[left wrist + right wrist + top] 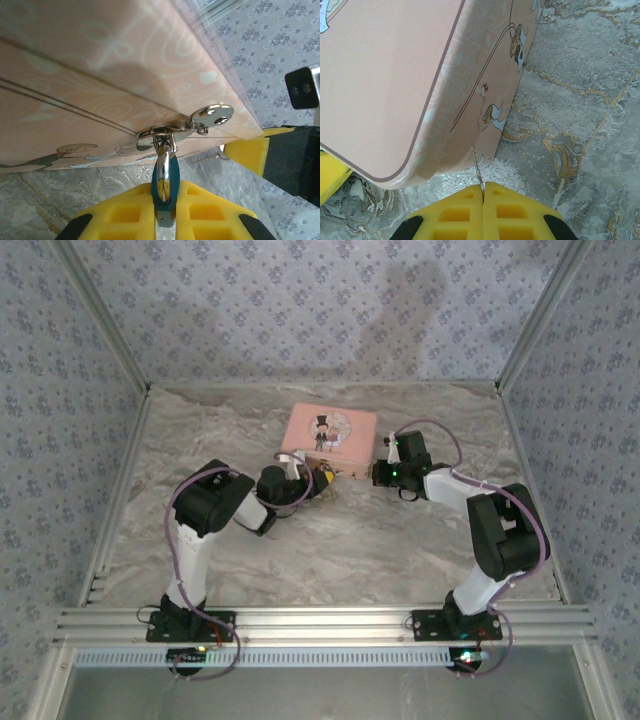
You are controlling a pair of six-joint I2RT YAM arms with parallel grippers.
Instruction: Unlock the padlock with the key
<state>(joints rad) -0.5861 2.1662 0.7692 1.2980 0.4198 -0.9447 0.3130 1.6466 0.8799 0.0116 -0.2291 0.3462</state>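
Left hand (165, 209): we see it pinching the padlock (165, 175) hanging from the clasp (161, 133)
Right hand (483, 197): we see it nipping the key (477, 165), just beside the pink box (385, 75)

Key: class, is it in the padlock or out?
Out. The key sticks up from the shut right end effector beside the pink box, while the left end effector grips the padlock.

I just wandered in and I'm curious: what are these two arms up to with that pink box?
The left gripper is closed around the small padlock, which hangs from the clasp on the pink box. The right gripper pinches the thin key between shut fingers, just beside a corner of the box. The key is not yet in the padlock.
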